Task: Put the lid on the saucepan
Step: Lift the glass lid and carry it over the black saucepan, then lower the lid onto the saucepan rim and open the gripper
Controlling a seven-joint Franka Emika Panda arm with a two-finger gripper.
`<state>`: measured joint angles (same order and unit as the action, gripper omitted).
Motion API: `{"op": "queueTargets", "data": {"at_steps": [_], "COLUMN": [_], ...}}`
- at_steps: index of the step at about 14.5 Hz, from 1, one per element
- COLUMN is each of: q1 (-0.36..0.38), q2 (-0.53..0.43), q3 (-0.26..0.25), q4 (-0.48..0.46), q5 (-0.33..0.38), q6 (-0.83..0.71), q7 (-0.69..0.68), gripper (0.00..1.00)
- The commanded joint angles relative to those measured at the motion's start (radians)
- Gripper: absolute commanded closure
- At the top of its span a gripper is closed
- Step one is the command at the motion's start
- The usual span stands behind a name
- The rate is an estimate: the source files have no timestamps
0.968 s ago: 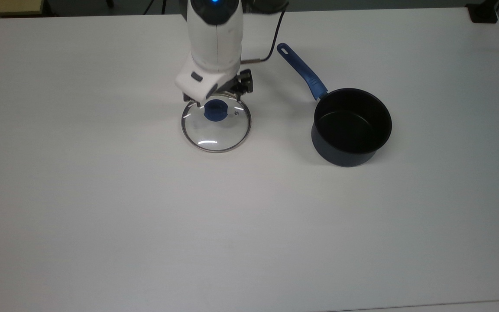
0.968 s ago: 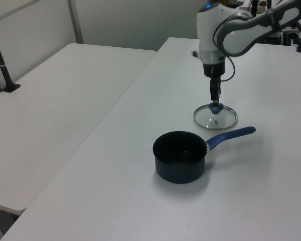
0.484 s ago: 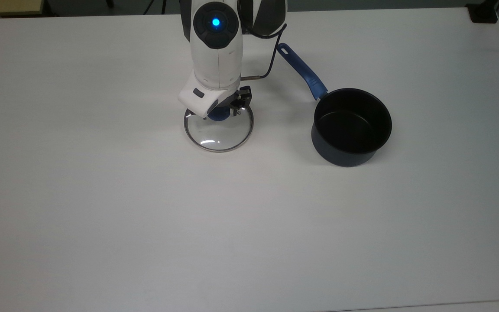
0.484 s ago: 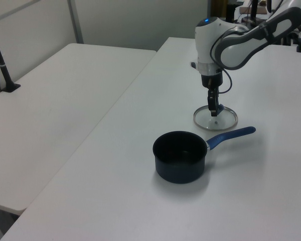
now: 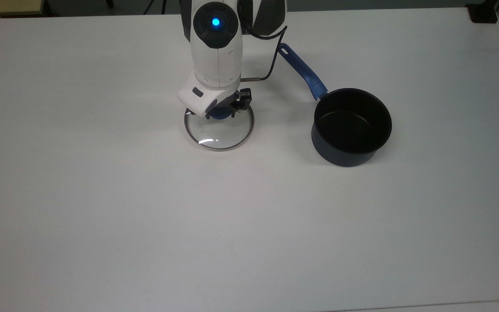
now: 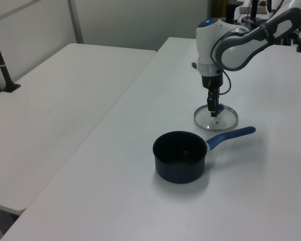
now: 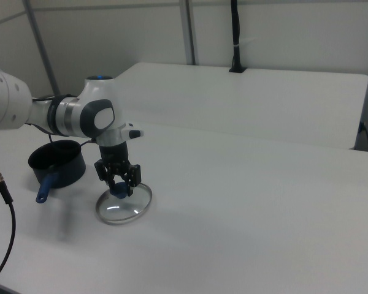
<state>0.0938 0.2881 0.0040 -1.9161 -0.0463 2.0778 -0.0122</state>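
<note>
Hanging straight down over the lid [image 5: 219, 128], the jaws [image 7: 118, 188] stand a little apart, one finger on either side of the blue knob [image 7: 116, 192]; they grip it. The lid lies flat on the white bench [image 5: 145, 216], its glass disc bare toward the top view's bottom edge, with the arm's white wrist [image 5: 217, 56] covering its far part. The saucepan [image 5: 352, 126] stands upright and open on the bench, well apart from the lid, toward the top view's right. Its blue handle [image 5: 302, 72] runs up and toward the top view's left, ending near the arm's black cable [image 5: 271, 60]. Seen from the left view, the saucepan [image 6: 180, 156] sits nearer than the lid [image 6: 215, 118].
</note>
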Motion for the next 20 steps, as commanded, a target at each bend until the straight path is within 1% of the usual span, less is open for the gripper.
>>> {"op": "queueTargets", "data": {"at_steps": [1,3,6,8,10,11,14,16,18,20], "q1": [0.004,0.020,0.081,0.160,0.234,0.272,0.325,0.346,0.366,0.379], "q2": [-0.043,-0.040,-0.012,0.006,0.034,0.063,0.123,0.149,0.154,0.166], "q3": [0.001,0.001,0.001,0.001,0.001,0.001,0.001,0.001,0.001,0.004], "q4": [0.086,0.153,0.253,0.311,0.347,0.385,0.465,0.483,0.482,0.482], "q5": [0.014,0.017,0.029,0.031,0.029,0.026,0.025,0.025,0.026,0.039], "q6": [-0.142,-0.174,-0.186,-0.183,-0.176,-0.174,-0.171,-0.134,-0.096,-0.096], "q7": [0.052,0.090,0.184,0.253,0.306,0.346,0.409,0.440,0.472,0.474], "gripper": [0.47,0.46,0.42,0.42,0.43,0.43,0.43,0.43,0.43,0.43]}}
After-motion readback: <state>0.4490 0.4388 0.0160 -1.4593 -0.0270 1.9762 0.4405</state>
